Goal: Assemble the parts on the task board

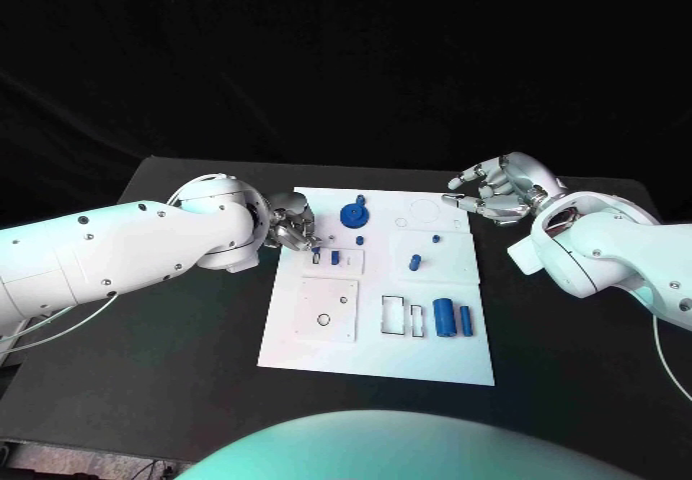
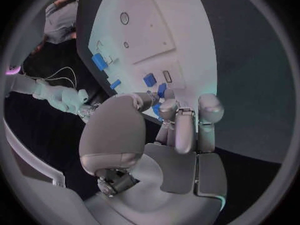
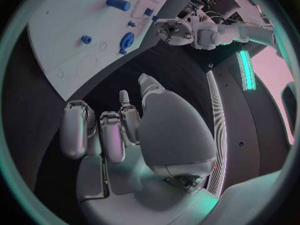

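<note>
Head view first: task board, a white plate, lies in the middle of the black table. Blue parts sit on it: a round disc part near the far edge, a small peg mid-board, and 2 cylinders lying flat towards the right edge. The left hand hangs over the board's far left edge, just beside small blue pieces. The right hand is off the board's far right corner, fingers curled in on nothing.

Left wrist view: the left hand's fingers bend towards blue pieces at the board's edge; whether they hold one, I cannot tell.

Right wrist view: right hand is over the dark table beside the board, its curled fingers holding nothing.
</note>
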`<state>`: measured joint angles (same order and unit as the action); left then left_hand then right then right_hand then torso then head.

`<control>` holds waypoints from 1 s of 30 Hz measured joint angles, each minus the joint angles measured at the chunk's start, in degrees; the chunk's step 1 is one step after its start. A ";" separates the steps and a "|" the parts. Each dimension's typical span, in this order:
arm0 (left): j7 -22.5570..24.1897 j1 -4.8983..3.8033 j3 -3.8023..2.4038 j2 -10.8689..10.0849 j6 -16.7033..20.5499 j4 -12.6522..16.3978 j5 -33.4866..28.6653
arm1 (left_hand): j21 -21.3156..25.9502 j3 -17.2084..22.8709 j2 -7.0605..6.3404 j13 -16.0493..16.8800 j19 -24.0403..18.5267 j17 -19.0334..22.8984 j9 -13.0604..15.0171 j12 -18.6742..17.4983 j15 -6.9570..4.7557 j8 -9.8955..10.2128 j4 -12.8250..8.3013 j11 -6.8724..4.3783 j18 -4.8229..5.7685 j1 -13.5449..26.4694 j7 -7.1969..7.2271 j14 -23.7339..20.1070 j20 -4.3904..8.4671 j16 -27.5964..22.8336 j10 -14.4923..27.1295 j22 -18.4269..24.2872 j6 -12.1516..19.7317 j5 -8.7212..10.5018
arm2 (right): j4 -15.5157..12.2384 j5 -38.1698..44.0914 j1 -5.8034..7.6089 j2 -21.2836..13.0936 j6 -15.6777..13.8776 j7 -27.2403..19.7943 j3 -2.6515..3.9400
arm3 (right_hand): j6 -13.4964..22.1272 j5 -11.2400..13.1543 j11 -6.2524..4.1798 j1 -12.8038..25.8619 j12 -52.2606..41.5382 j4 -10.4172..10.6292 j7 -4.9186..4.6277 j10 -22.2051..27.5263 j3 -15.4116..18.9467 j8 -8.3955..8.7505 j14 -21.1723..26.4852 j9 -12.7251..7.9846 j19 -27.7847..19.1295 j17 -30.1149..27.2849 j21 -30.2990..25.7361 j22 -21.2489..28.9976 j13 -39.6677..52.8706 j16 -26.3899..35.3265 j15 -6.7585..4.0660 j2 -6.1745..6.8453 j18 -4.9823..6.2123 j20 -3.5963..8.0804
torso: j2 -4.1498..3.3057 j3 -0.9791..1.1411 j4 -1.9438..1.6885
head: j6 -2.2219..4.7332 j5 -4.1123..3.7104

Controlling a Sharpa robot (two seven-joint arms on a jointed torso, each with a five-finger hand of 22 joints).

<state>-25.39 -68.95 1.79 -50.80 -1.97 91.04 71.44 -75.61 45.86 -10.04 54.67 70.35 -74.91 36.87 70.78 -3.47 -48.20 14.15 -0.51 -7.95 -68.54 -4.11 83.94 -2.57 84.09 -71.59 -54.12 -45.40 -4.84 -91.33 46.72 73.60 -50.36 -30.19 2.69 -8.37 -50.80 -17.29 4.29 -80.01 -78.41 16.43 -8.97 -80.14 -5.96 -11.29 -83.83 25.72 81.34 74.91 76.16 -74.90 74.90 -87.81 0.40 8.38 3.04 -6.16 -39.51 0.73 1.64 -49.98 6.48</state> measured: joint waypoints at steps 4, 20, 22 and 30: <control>-0.09 0.15 0.04 0.22 -0.12 -0.14 0.87 | 0.00 0.16 -0.09 0.10 0.00 0.00 -0.01 0.00 0.00 0.00 0.16 0.19 0.00 0.10 0.00 0.00 0.00 0.00 -0.21 0.00 0.00 0.00 | -0.01 0.00 -0.01 0.00 0.01 0.00 0.00 | 0.00 0.00 0.00 0.00 0.00 0.00 0.00 0.00 0.00 0.00 0.00 0.00 0.00 0.00 0.00 -0.05 0.00 0.00 0.00 0.00 0.00 0.00 | -0.01 0.02 0.00 | -0.01 0.03; -0.52 0.57 0.18 0.76 -1.80 -0.72 1.95 | 0.00 0.16 -0.34 0.09 0.00 0.00 -0.10 0.00 0.00 0.05 0.16 0.20 0.00 0.16 -0.09 0.00 0.00 0.00 -0.20 -0.06 -0.08 0.06 | -0.02 0.00 -0.04 0.00 0.02 -0.01 0.00 | 0.00 0.00 0.00 0.00 0.00 0.00 0.00 0.00 0.00 0.00 0.00 0.05 0.00 0.00 0.00 -0.04 0.05 0.00 0.00 0.00 0.00 0.00 | 0.02 -0.03 -0.04 | -0.02 0.02; -0.59 0.58 0.19 0.84 -2.08 -0.77 1.95 | 0.00 0.16 -0.48 0.09 0.00 0.00 -0.10 0.00 0.00 0.05 0.16 0.20 0.00 0.16 -0.09 0.00 0.00 0.00 -0.20 -0.07 -0.08 0.06 | -0.02 0.00 -0.04 0.00 0.02 -0.01 0.00 | 0.00 0.00 0.00 0.00 0.00 0.00 0.00 0.00 0.00 0.00 0.00 0.04 0.00 0.00 0.00 -0.04 0.04 0.00 0.00 0.00 0.00 0.00 | 0.02 -0.02 -0.07 | -0.02 0.02; -0.78 0.62 0.17 0.91 -3.01 -0.80 1.94 | 0.00 0.17 -0.70 0.09 -0.01 0.00 -0.10 -0.01 0.01 0.06 0.15 0.20 0.00 0.25 -0.10 0.00 0.00 0.00 -0.20 -0.06 -0.08 0.06 | -0.01 0.00 -0.06 -0.02 0.04 -0.02 0.00 | 0.00 0.00 0.00 0.00 0.00 0.00 0.00 0.00 0.00 0.00 0.00 0.04 0.00 0.00 0.00 -0.03 0.04 0.00 0.00 0.00 0.00 0.00 | 0.02 0.00 -0.04 | -0.02 0.12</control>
<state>-26.17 -68.33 1.95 -49.89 -4.98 90.24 73.38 -75.60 46.02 -10.74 54.76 70.34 -74.91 36.77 70.77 -3.47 -48.14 14.30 -0.31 -7.95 -68.29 -4.21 83.94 -2.56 84.08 -71.79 -54.19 -45.47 -4.78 -91.35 46.73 73.53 -50.37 -30.15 2.67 -8.37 -50.81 -17.29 4.29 -80.01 -78.41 16.44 -8.97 -80.14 -5.96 -11.29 -83.83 25.76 81.34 74.90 76.16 -74.93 74.94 -87.81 0.40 8.38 3.05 -6.16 -39.50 0.73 1.60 -50.00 6.60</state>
